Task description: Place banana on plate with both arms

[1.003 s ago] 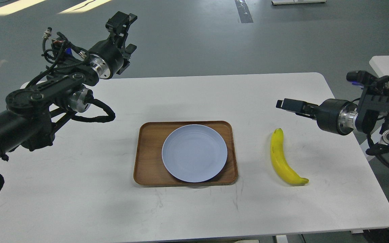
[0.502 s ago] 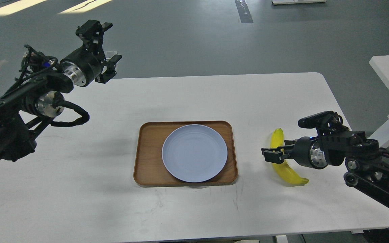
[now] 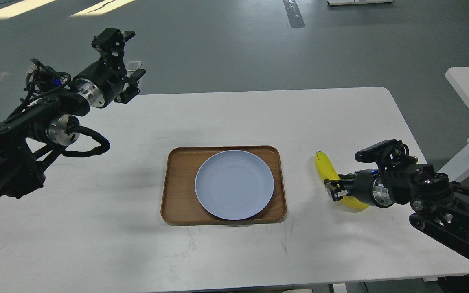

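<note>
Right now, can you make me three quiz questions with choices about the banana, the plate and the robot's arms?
1. Where does the plate sit?
A. On the wooden tray
B. On the bare table
C. On the floor

2. What colour is the plate?
A. Red
B. Pale blue-grey
C. Green

3. What is the right end effector doing?
A. Hanging high over the tray
B. Closed around the banana
C. Resting on the plate

Answers:
1. A, the brown tray rim shows all round the plate.
2. B, it looks pale blue-grey against the brown wood.
3. B, its fingers sit on either side of the banana's middle, right of the tray.
</note>
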You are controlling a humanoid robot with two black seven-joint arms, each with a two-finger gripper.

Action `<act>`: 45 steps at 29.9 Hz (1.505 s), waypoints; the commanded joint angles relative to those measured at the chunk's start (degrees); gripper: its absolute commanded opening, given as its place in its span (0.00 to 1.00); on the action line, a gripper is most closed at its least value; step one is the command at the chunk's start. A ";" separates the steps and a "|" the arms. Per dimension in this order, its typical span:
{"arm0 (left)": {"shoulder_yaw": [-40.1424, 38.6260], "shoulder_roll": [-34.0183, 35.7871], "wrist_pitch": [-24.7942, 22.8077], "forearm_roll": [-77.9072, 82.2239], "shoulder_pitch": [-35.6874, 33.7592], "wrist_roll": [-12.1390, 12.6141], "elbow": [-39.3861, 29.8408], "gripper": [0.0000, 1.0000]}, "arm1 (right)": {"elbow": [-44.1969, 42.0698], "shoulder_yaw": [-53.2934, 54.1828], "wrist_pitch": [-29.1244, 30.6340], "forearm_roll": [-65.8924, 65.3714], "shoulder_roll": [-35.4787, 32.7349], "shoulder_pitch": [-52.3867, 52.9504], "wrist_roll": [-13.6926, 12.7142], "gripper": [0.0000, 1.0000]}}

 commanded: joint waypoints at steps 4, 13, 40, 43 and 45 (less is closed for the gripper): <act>0.06 0.25 -0.08 0.04 -0.09 -0.03 0.01 0.98 | 2.71 -0.49 -3.01 0.22 4.47 4.73 0.01 0.00; 0.15 0.16 -0.17 0.13 -0.17 0.06 0.01 0.98 | -0.18 -10.68 1.20 0.93 18.08 18.20 -1.40 0.00; 0.15 1.48 -0.17 1.18 0.09 0.15 -3.85 0.98 | -5.64 -11.65 0.69 11.55 25.31 17.41 -4.03 1.00; 0.24 1.05 -0.52 1.18 0.18 0.41 -4.30 0.98 | -5.55 -11.13 0.68 14.10 23.64 17.50 -6.23 1.00; 1.46 0.61 -0.52 1.18 0.18 0.41 -4.47 0.98 | -5.46 -10.34 0.68 15.42 21.10 17.76 -6.58 1.00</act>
